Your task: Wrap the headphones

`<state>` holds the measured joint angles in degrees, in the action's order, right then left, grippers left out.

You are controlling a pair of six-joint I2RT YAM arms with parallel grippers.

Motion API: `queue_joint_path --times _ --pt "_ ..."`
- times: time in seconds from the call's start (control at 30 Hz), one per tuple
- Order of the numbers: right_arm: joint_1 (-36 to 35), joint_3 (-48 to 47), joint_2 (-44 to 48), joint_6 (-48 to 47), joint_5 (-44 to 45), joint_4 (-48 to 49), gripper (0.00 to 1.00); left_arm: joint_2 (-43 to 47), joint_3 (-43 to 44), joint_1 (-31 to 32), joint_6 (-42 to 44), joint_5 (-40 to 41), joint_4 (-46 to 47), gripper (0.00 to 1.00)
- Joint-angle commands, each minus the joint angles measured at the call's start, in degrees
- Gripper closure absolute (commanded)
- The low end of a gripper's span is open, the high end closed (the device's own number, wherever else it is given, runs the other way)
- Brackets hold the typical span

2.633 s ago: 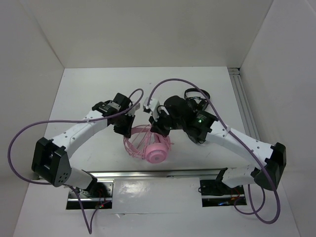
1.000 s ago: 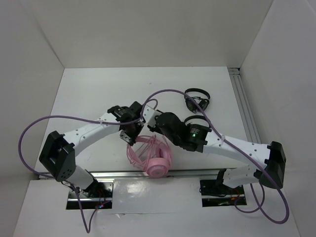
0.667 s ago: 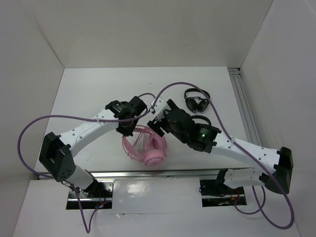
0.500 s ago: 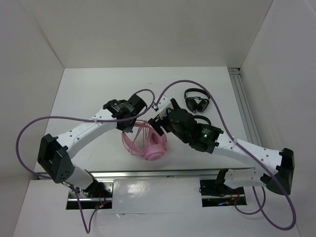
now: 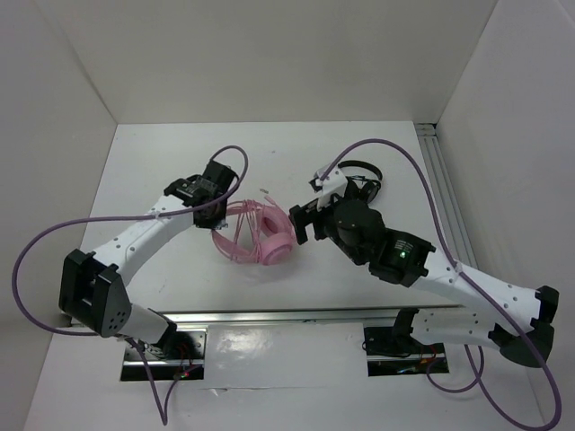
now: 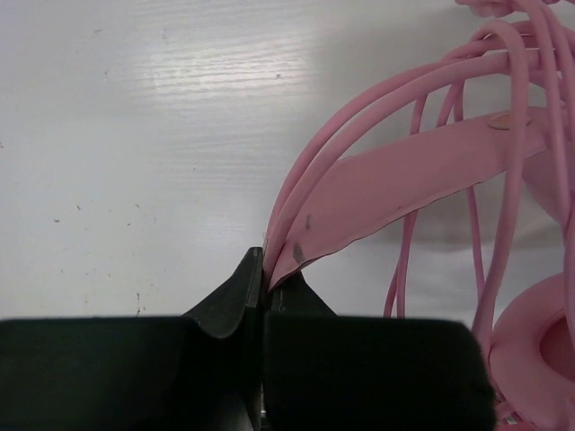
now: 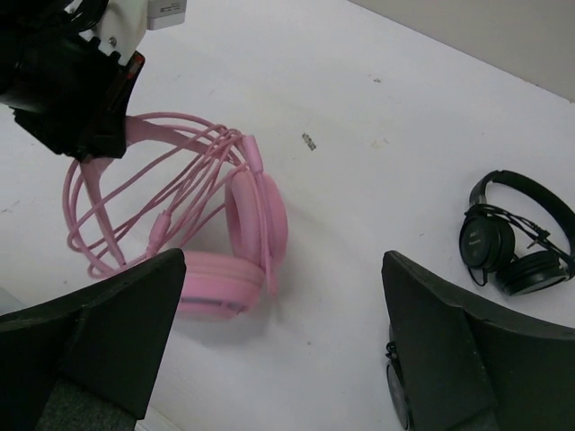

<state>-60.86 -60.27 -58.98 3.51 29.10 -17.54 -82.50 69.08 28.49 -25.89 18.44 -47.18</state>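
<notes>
Pink headband wire is pinched in the left claw (image 6: 263,269), whose jaws are pressed tight together on the flat band and the thin wires of the headphones (image 5: 260,235), as they were a second ago. What has changed lies further right: the headphones, which a moment back sat close to the near edge under both wrists, now rest further up the worktop (image 5: 162,153), between the two arms, one round earcup down and the other on edge. The cord (image 7: 162,224) runs in several loose loops over and around the headband. The right claw (image 5: 305,223), closed and right on the headset a second ago, has spread its jaws wide, holds nothing, and has drawn back to the right, apart from the earcups. I take that as a release after laying a turn of cord, so the wrapping looks well along; whether a loose tail or plug is left to tuck I cannot tell. The loops sit slack and could slip off the band if the left grip shifts. Beyond the right wrist lies a small black headset (image 7: 508,238), well apart from the pink one, and a second dark shape shows partly behind the right finger. A tiny speck (image 7: 308,141) lies on the bare surface; nothing blocks a fresh reach for the cord.
</notes>
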Motion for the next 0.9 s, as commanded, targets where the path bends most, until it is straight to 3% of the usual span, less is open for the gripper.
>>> queue_joint_path --times 0.0,0.2,0.4,0.63,0.8,0.87 --pt "0.13 0.59 2.9 4.39 0.08 -1.18 0.03 1.56 -0.17 -5.35 -2.06 -5.25 7.71 1.0" --pt "0.13 2.69 3.43 5.02 -3.44 -1.71 0.01 -4.06 -0.17 -18.79 -5.75 -4.38 12.81 1.0" --pt "0.13 4.81 2.2 5.02 -5.63 0.4 0.0 -18.64 7.64 -28.2 -12.6 0.2 13.34 1.0" --pt "-0.4 8.67 1.68 7.3 -12.84 2.77 0.0 -31.57 15.38 -36.47 -13.22 1.69 15.19 1.0" --pt "-0.4 11.93 2.91 7.83 -13.46 5.32 0.0 -36.85 19.15 -38.95 -14.62 2.3 14.58 1.0" --pt "-0.4 12.55 2.12 8.35 -12.41 5.32 0.0 -38.86 20.82 -39.47 -16.11 3.88 13.18 0.95"
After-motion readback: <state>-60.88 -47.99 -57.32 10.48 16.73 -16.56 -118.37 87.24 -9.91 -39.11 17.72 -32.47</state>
